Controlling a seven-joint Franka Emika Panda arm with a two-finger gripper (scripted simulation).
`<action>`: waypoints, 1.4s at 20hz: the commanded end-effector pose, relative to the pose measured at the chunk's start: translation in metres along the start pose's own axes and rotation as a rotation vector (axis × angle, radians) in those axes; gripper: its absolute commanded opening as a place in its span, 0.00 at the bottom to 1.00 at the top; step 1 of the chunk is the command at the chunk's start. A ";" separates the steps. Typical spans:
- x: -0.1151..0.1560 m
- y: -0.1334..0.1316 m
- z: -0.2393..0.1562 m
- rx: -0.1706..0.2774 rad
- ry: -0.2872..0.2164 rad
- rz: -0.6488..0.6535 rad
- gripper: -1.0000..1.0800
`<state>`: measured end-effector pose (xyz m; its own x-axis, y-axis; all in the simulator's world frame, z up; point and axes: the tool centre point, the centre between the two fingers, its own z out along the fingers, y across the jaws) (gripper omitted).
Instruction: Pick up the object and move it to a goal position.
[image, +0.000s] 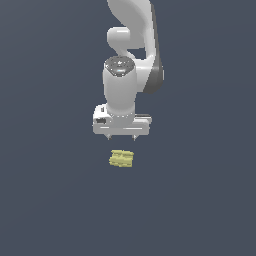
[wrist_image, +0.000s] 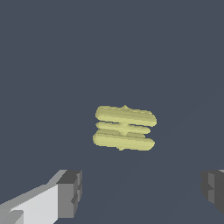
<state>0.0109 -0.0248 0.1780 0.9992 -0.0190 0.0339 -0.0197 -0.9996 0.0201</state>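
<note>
A white robot arm reaches down over a plain, dark slate-blue surface that fills both views, with no walls, edges or other furnishings visible. Its end effector (image: 121, 138) points downward, fingers spread wide and gripping nothing. A small pale yellow-green object (image: 121, 158), made of ridged, bumpy bars stacked side by side, sits just below the fingertips in the exterior view, apart from them. In the wrist view, the object (wrist_image: 124, 128) appears between the two dark grey finger pads (wrist_image: 70, 194), which stand well apart on either side of it.
</note>
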 end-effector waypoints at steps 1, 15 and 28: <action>0.000 0.000 0.000 0.000 0.000 0.000 0.96; 0.001 -0.019 -0.007 0.031 0.003 0.018 0.96; 0.003 -0.018 -0.002 0.028 0.001 -0.067 0.96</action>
<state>0.0136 -0.0069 0.1808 0.9990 0.0294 0.0348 0.0296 -0.9995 -0.0068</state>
